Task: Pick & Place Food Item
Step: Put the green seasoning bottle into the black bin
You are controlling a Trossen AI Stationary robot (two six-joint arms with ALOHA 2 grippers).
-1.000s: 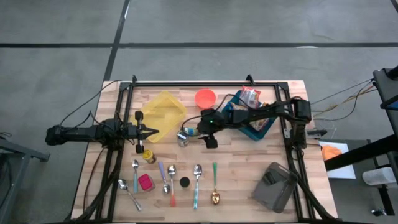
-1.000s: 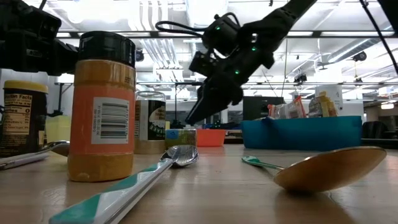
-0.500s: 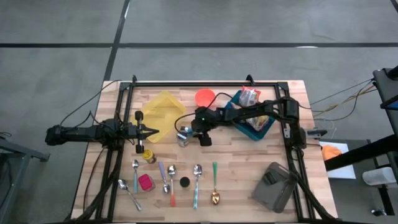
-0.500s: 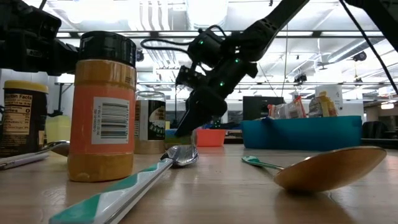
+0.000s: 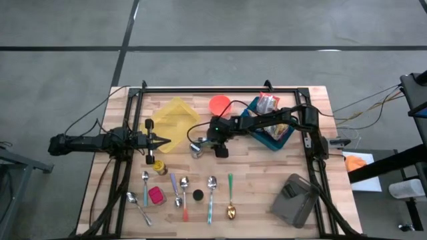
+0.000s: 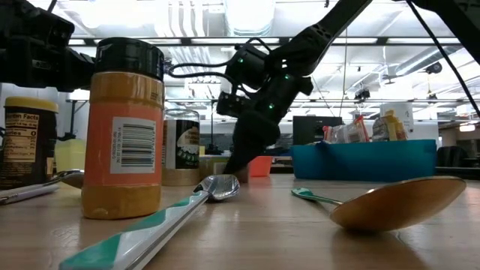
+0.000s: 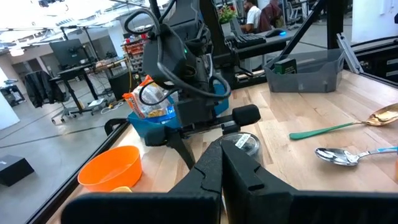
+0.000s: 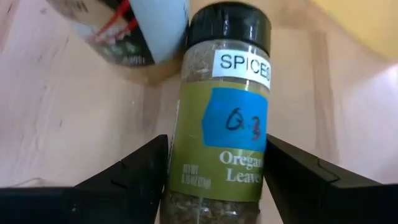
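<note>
R end effector (image 8: 214,171): we see its two dark fingers (image 8: 134,169) straddling the oregano jar (image 8: 224,118), one each side of the body below the blue sticker. They look right at the walls, but we can't tell if they press yet. So: parted around the jar, grip not confirmed, nothing lifted.

Jar lies on its side on the surface (image 5: 260,173), roughly mid-surface, just beside a second small jar (image 8: 127,31) w/ white cap. In the high view both sit under the R end effector (image 5: 200,141), jar (image 5: 199,144) mostly hidden.

Handling, our guess: small rigid cylinder, dried herb fill, so light. Smooth wall + glossy label, prob slippery; being on its side it may roll if nudged off-centre. Best hold looks to be across the mid-body, squarely over the axis, clear of the black cap. Whether glass or plastic we can't tell, so moderate squeeze.

R arm pose: stretched from the surface's right side across the blue bin (image 5: 277,133), wrist pitched down steeply; low view shows the R end effector (image 6: 241,161) reaching the wood behind the orange spice bottle (image 6: 124,127).

L end effector (image 5: 162,142): clenched, empty, raised near the yellow container (image 5: 175,117), L arm lying along the left edge, idle.

Spoons (image 5: 211,183) in a row nearer the front, well apart from the action.
</note>
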